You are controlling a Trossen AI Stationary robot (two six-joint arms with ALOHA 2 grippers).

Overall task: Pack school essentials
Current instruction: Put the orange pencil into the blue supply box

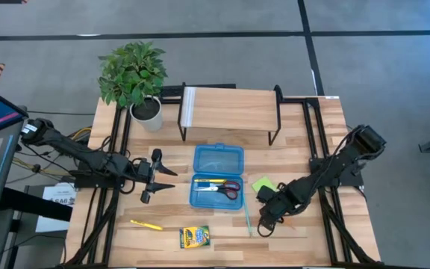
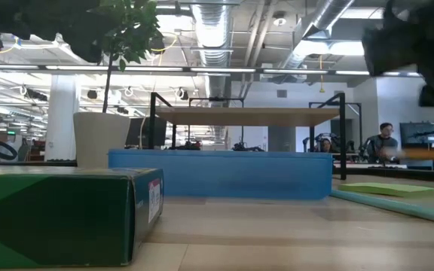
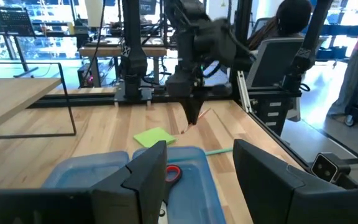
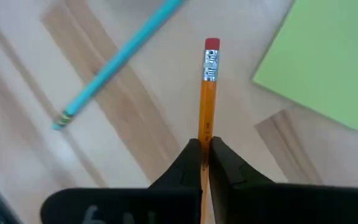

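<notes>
- Nearest you in the low view sits the crayon box [image 2: 66,214], at the desk's [image 1: 222,239] front edge, with a yellow pencil [image 1: 146,224] lying just to its left.
- Your left gripper [image 1: 155,175] hovers over the desk's left half, left of the case [image 1: 216,176], its jaws spread and holding nothing.
- Behind it, at the back left corner, you have the plant [image 1: 133,75] in its white pot.
- At the middle the blue case lies open; in its tray you can see the scissors [image 1: 228,188] and another yellow pencil [image 1: 209,181].
- Behind the case a small wooden shelf [image 1: 230,110] on black legs stands across the desk.
- Right of the case a teal pencil [image 1: 247,218] lies on the desk, pointing front to back.
- Just beyond it the green sticky pad [image 1: 263,184] rests flat on the wood.
- Your right gripper [image 4: 205,152] is down beside the pad, jaws pinching an orange pencil [image 4: 207,93]; its eraser end points out past the jaws, between the teal pencil and the pad.
</notes>
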